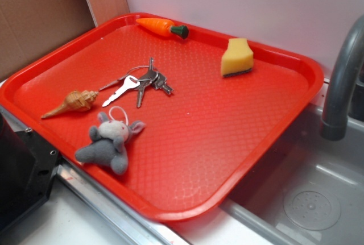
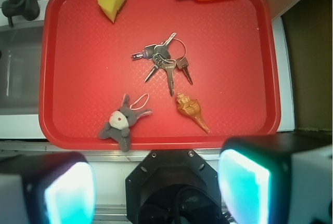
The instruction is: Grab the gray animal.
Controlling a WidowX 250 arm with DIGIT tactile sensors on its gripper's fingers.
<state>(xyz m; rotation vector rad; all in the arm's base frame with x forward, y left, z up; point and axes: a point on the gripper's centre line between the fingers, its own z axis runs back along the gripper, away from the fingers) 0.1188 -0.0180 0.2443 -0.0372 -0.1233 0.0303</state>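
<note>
The gray animal point(image 1: 109, 140) lies flat near the tray's point(image 1: 227, 142) front edge, just in front of the seashell point(image 1: 71, 103) and apart from it, with the keys point(image 1: 139, 83) a little further back. In the wrist view it sits left of centre, head pointing up the frame, its thin white loop point(image 2: 138, 99) trailing toward the shell.

It looks like soft plush: light, squashy, not fragile and not slippery, so it should give under the pads and stay put once pinched. The round body or head is probably the best place to close on; the loop and the stubby limbs seem too thin and floppy to trust.

The gripper point(image 2: 156, 182) is wide open and empty, touching nothing. Its two fingers point(image 2: 67, 193) frame the bottom of the wrist view, hanging over the counter edge short of the tray, with the toy ahead and slightly left.

A carrot point(image 1: 163, 27) and a sponge point(image 1: 236, 57) lie at the far side, well clear.
</note>
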